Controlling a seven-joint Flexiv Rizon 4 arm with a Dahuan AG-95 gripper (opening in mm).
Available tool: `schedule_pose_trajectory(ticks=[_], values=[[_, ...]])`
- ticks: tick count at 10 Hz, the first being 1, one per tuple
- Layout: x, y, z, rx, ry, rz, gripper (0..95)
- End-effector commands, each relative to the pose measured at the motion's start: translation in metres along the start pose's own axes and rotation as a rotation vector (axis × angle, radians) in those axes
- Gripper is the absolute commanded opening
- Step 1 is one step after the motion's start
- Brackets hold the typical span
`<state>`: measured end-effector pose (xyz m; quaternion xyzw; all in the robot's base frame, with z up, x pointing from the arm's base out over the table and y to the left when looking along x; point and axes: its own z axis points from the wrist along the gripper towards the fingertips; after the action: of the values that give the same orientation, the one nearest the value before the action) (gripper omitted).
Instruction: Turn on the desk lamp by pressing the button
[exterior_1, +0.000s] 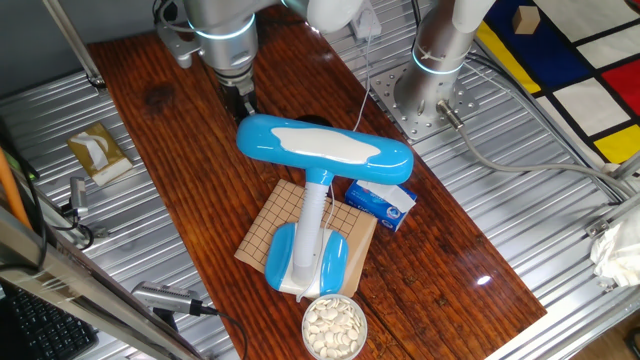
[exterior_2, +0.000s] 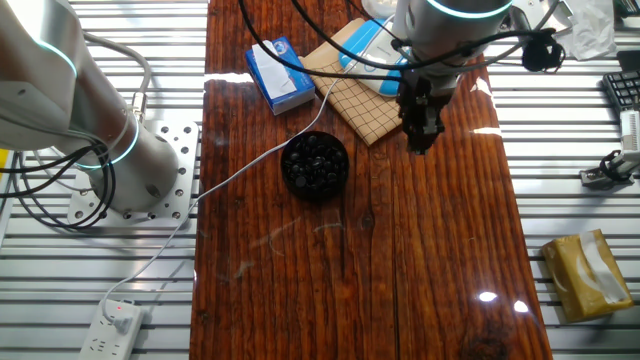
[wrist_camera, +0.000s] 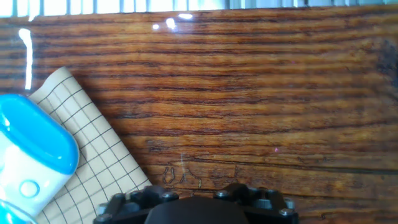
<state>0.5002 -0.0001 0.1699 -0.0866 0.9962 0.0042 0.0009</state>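
We see the desk lamp (exterior_1: 322, 148) standing on a gridded board (exterior_1: 272, 222) mid-surface, toward one long edge; its base (wrist_camera: 28, 168) has a round button (wrist_camera: 28, 188), untouched; pincer (exterior_2: 420, 135) hangs over bare wood of the surface (exterior_2: 400, 270) just beside the board, clear of the lamp; it is released; small blue-and-white box (exterior_1: 381, 201) beside the board.
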Motion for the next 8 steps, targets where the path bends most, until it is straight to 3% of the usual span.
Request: schedule_pose_trajectory(ticks=[1,8], values=[[0.0001,0.0001,-0.0001,-0.002,0.002,-0.072,0.0],[0.0001,0.0001,-0.0001,-0.006,0.005,-0.101,0.0]])
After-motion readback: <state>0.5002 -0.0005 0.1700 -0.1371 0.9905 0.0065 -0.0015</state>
